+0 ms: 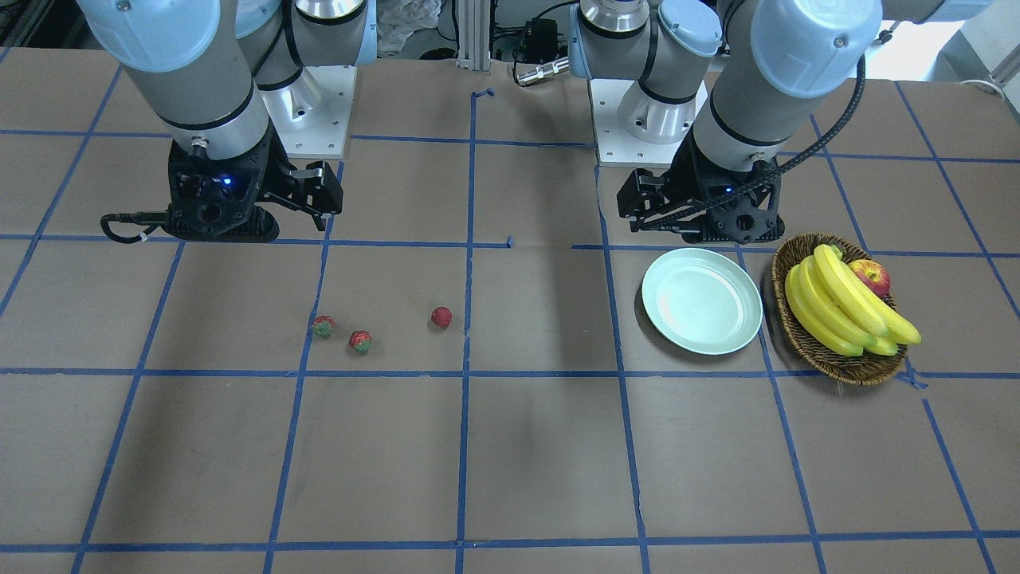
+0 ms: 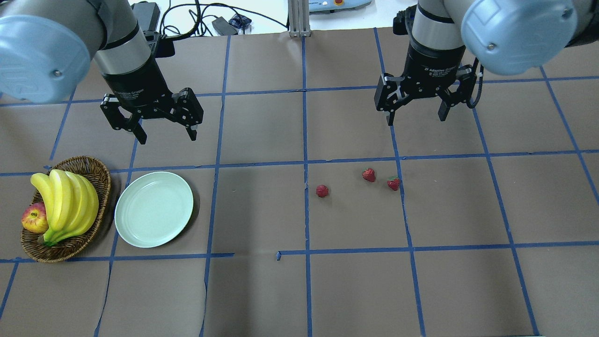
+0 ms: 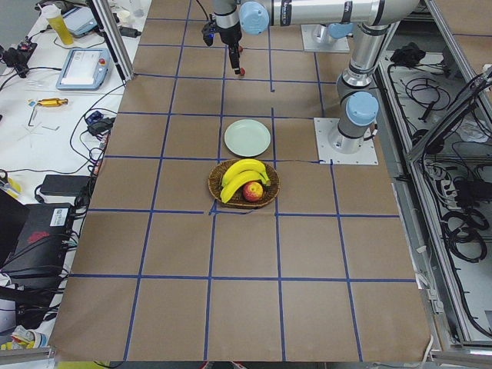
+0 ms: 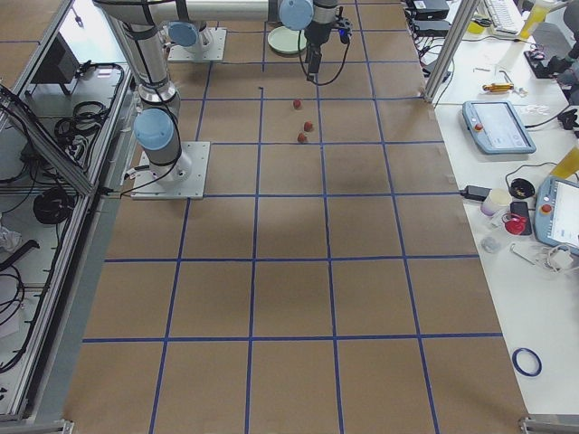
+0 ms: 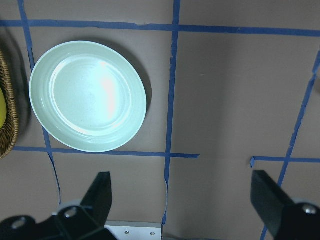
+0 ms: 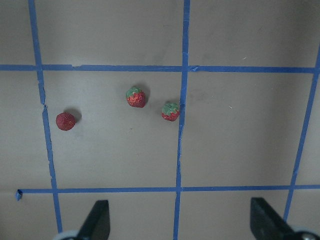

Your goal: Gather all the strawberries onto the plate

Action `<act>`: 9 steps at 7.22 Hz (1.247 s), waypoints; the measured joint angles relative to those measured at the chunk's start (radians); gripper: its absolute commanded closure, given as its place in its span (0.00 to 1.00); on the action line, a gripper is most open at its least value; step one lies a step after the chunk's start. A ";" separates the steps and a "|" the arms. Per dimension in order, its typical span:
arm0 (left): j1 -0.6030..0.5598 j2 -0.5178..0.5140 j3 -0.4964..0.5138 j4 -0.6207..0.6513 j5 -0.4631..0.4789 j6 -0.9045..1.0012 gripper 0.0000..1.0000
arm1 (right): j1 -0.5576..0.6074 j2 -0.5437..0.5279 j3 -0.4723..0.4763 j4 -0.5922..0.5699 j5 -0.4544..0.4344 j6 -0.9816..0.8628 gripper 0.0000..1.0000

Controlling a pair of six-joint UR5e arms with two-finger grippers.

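Lying beside a tape line, strawberries sit well apart from the plate.

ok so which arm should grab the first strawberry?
Right. The right hand hangs open close to the three strawberries, which all lie on its side of the table. The left hand is open too, but it sits by the plate, far from them.

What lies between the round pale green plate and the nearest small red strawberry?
Only brown paper with blue tape lines lies between the round pale green plate and that small red strawberry, in the overhead view.
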 measured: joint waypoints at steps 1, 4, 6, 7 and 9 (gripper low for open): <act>0.001 0.009 0.002 -0.002 0.003 0.000 0.00 | 0.000 -0.001 0.000 0.001 0.000 0.000 0.00; 0.005 0.044 0.019 -0.006 0.009 0.002 0.00 | -0.002 0.003 -0.005 -0.006 -0.005 -0.001 0.00; 0.003 0.049 0.022 -0.004 0.007 0.006 0.00 | -0.006 -0.003 -0.018 -0.002 -0.019 -0.001 0.00; 0.005 0.041 0.018 -0.003 0.007 0.011 0.00 | -0.006 -0.002 -0.026 -0.003 -0.017 -0.001 0.00; 0.011 0.029 0.021 0.013 0.010 0.017 0.00 | -0.005 0.003 -0.030 -0.003 -0.013 -0.001 0.00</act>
